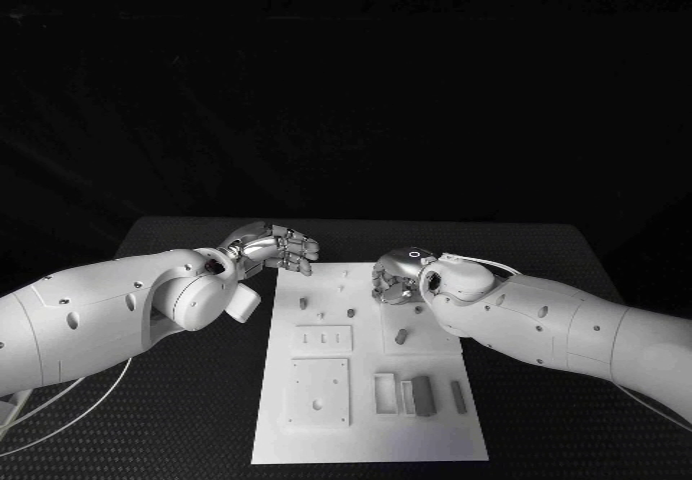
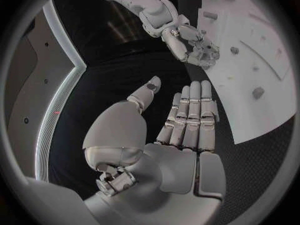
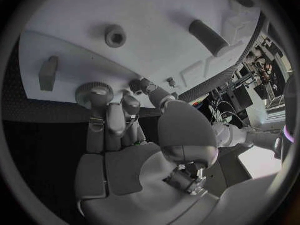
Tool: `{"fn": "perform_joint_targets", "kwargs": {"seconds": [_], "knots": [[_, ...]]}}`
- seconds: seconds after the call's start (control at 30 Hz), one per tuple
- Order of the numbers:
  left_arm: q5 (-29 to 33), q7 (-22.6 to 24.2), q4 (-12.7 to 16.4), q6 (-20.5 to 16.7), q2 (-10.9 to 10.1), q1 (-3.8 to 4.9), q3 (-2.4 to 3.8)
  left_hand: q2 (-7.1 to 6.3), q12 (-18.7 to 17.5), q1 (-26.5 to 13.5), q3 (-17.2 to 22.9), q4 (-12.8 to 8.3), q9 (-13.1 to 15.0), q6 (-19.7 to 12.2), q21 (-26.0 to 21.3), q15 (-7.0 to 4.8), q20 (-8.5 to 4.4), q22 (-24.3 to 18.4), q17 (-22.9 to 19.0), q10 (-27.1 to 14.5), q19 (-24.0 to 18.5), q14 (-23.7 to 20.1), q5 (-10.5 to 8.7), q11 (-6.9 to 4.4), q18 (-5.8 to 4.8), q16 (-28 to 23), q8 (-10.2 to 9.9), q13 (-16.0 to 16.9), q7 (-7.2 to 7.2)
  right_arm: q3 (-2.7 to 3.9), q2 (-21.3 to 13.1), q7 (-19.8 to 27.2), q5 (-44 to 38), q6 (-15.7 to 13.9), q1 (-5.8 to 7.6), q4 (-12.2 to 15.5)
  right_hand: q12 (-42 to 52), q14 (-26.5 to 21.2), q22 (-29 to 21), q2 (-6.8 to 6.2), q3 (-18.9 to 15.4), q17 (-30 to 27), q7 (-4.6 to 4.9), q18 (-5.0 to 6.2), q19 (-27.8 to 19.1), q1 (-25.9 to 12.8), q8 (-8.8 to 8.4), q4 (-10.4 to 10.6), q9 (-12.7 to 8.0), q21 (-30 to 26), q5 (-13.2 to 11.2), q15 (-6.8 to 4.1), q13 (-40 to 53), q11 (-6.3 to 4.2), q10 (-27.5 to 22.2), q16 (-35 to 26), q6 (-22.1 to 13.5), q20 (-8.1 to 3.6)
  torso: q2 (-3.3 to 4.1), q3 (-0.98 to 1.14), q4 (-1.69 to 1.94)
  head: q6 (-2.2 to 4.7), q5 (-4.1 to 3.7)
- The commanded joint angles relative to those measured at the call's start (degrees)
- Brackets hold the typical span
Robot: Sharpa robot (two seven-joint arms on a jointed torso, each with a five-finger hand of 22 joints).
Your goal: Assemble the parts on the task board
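i saw my right hand [image 1: 400,283] part open around a small knob [image 3: 94,91] over the board [image 1: 433,425], and my left hand [image 1: 277,247] was open (holding nothing) beside it.

1. The worktop [image 1: 577,250] is black, with a fine dotted weave across its surface.
2. The task board [image 1: 368,440] is plain white.
3. The parts [image 1: 433,395] on the task board are grey; a knurled grey knob [image 3: 94,91] carries a ribbed pattern round its rim.
4. The left hand [image 1: 277,247] is silver, and its fingers [image 2: 190,112] are pale silver-grey with darker seams.
5. The right hand [image 1: 397,277] is silver, with dark pads on its fingers [image 3: 130,105].
6. Both arms [image 1: 87,325] are white, marked with small dark dots.
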Motion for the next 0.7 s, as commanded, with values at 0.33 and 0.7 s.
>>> {"fn": "perform_joint_targets", "kwargs": {"seconds": [0.33,0.7], "knots": [[-0.2,0.0,0.3,0.7,0.2,0.08,0.06,-0.2,-0.3,-0.3,-0.3,0.0,-0.1,-0.3,-0.2,0.39,-0.5,-0.1,0.1,-0.1,0.0,0.0,-0.22,0.24,-0.37,-0.3,-0.2,0.0,1.05,-0.17,0.1,-0.3,-1.4,0.8,-0.31,0.1,0.3,-0.1,1.2,-0.03,0.6,-0.2,0.01,1.76,-0.4,0.3,-0.05,0.1,0.1,0.1,0.2,0.46,-0.1,0.34,-0.2,0.2,0.1,-0.42,0.05,0.0,-0.03,-0.24,0.1],[-0.2,-0.1,0.2,0.7,0.3,0.08,0.06,-0.18,-0.4,-0.2,-0.3,0.0,-0.1,-0.3,-0.3,0.39,-0.53,-0.1,0.2,-0.1,0.0,0.0,-0.22,0.24,-0.4,-0.4,-0.1,0.0,1.05,-0.22,0.3,-0.6,-2.6,0.8,-0.36,0.5,0.2,-0.6,1.3,2.11,4.8,-1.2,-1.71,1.76,-0.9,4.1,2.74,-0.5,1.6,0.3,0.2,-0.9,-0.7,-1.24,-0.1,0.1,5.4,-0.16,0.05,0.03,-0.1,-0.42,0.22]]}}
